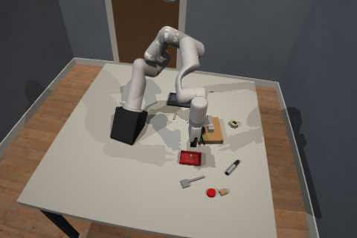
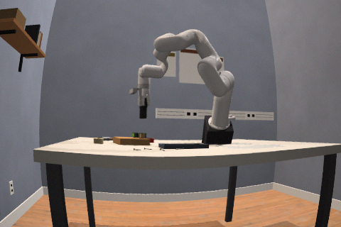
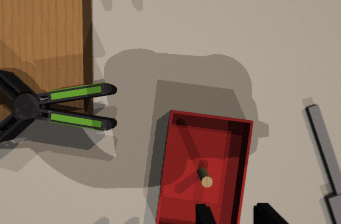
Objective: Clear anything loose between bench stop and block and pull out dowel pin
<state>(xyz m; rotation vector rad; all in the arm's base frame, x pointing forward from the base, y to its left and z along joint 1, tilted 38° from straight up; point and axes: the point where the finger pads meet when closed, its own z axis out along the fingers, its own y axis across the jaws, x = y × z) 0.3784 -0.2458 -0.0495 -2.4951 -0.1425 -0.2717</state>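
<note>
The dowel pin (image 3: 205, 176) (image 1: 190, 157) stands on end in the red tray (image 3: 216, 140) (image 1: 197, 160), free of my fingers. My gripper (image 3: 233, 215) (image 1: 193, 142) (image 2: 143, 114) hangs well above the table over the tray's near edge, fingers partly apart with nothing between them. The spring clamp (image 3: 36, 105) (image 1: 203, 134), black with green handles, is on the wooden bench board (image 3: 36, 35) (image 1: 216, 134) (image 2: 131, 140). A small grey piece (image 1: 210, 126) sits on the board by the clamp. The block and its hole are out of the wrist view.
The arm's black base (image 1: 127, 124) stands at the left. A dark flat tray (image 1: 172, 100) (image 2: 183, 145) lies behind. A ring-shaped part (image 1: 233, 123), a marker (image 1: 232, 167), a grey tool (image 1: 190, 181) (image 3: 323, 150), a red disc (image 1: 210, 192) and a small wooden cube (image 1: 223, 191) lie around.
</note>
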